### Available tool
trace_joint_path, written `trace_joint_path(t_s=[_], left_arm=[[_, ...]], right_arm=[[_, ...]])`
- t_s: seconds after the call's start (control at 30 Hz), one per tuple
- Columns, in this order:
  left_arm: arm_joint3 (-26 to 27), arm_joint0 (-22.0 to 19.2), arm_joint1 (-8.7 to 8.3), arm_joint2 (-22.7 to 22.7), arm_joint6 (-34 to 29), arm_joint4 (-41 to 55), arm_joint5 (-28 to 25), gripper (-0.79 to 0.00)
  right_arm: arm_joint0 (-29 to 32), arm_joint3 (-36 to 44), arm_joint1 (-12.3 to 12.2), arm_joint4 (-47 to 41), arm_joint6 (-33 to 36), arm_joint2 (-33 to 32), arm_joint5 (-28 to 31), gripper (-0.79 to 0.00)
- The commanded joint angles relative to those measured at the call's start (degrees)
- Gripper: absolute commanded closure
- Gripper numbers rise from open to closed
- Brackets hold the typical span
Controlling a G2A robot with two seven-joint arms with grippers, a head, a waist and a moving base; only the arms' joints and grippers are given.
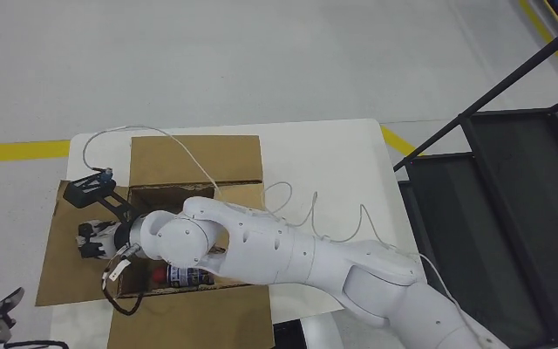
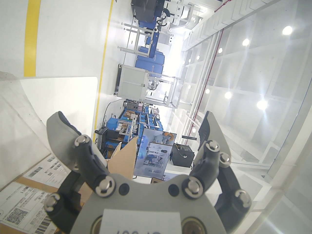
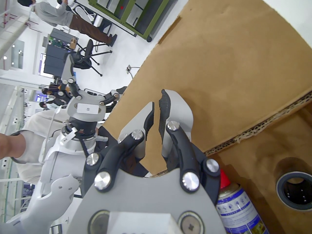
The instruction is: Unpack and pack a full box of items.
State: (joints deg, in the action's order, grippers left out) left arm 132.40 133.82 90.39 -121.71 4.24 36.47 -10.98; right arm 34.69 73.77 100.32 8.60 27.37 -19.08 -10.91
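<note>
Right wrist view: right gripper (image 3: pixel 157 98) pressed together, empty, at corrugated cardboard box (image 3: pixel 243 74), cylindrical spray can (image 3: pixel 237 208) inside.

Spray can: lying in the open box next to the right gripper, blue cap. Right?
Nearly. The spray can does lie in the open box next to the right gripper, but its cap is red, not blue. The right wrist view shows it.
</note>
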Motion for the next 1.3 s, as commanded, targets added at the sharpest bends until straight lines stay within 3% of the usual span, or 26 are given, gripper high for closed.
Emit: trace_joint_path(t_s=[0.0, 0.3, 0.57, 0.97, 1.27], left_arm=[[-0.3, -0.6, 0.02, -0.7, -0.9, 0.9, -0.2, -0.785], [1.6, 0.8, 0.68, -4.6, -9.8, 15.5, -1.3, -0.785], [1.3, 0.8, 0.91, -5.6, -11.0, 16.0, -1.5, -0.785], [1.3, 0.8, 0.91, -5.6, -11.0, 16.0, -1.5, -0.785], [1.3, 0.8, 0.91, -5.6, -11.0, 16.0, -1.5, -0.785]], right_arm=[[-0.2, -0.7, 0.7, 1.3, 0.1, 0.6, -1.2, 0.000], [-0.5, -4.1, 3.6, 4.0, 1.0, 1.2, -2.4, 0.000], [-1.2, -4.1, 6.1, 10.2, 1.4, 3.2, -2.8, 0.000], [-0.8, -11.6, 10.8, 12.2, 3.0, 3.7, -4.6, 0.000], [-0.6, -14.6, 12.6, 14.4, 4.5, 2.8, -6.1, 0.000]])
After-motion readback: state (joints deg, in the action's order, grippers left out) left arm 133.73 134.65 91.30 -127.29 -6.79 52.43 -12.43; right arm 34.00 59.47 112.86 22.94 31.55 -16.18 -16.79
